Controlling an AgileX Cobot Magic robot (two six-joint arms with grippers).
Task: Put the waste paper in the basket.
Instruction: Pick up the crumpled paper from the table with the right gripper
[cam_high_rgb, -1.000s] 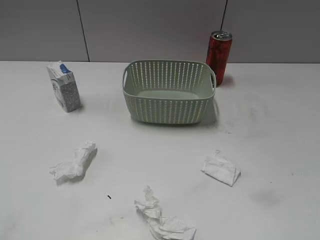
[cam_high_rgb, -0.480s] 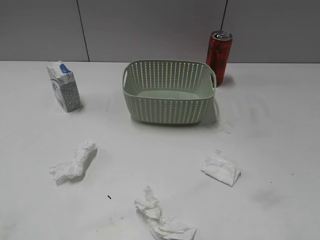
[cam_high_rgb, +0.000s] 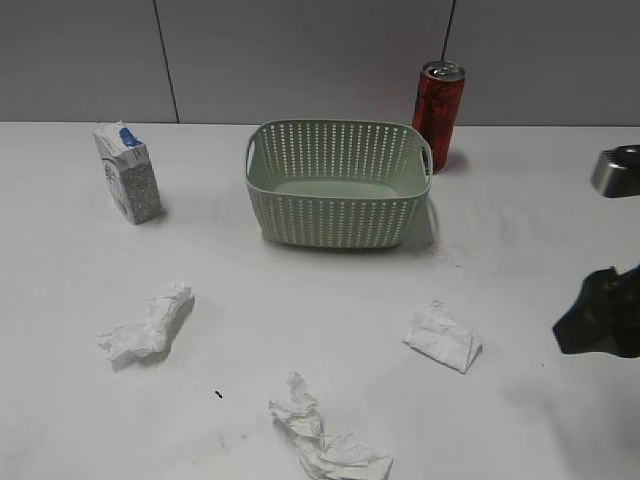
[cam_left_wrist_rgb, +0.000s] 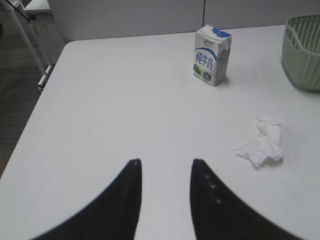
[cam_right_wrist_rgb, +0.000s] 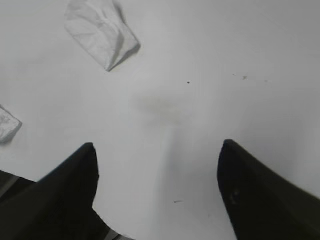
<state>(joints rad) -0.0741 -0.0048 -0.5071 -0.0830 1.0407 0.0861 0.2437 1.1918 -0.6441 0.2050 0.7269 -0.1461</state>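
Lying toward the desk's front right, the waste paper (cam_high_rgb: 442, 337) sits well short of the basket (cam_high_rgb: 338, 184). Right gripper (cam_right_wrist_rgb: 157, 150) hovers with jaws wide; left gripper (cam_left_wrist_rgb: 165, 167) narrower, empty. A shallow pinch could snag one loose fold.

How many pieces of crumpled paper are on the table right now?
3: a lumpy wad at front left, a long twisted strip at the front edge, and the flat squarish waste paper at front right. None shows inside the basket.

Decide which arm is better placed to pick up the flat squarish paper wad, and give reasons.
Right. The right gripper is open above the table with the wad just ahead; the left gripper faces the milk carton side.
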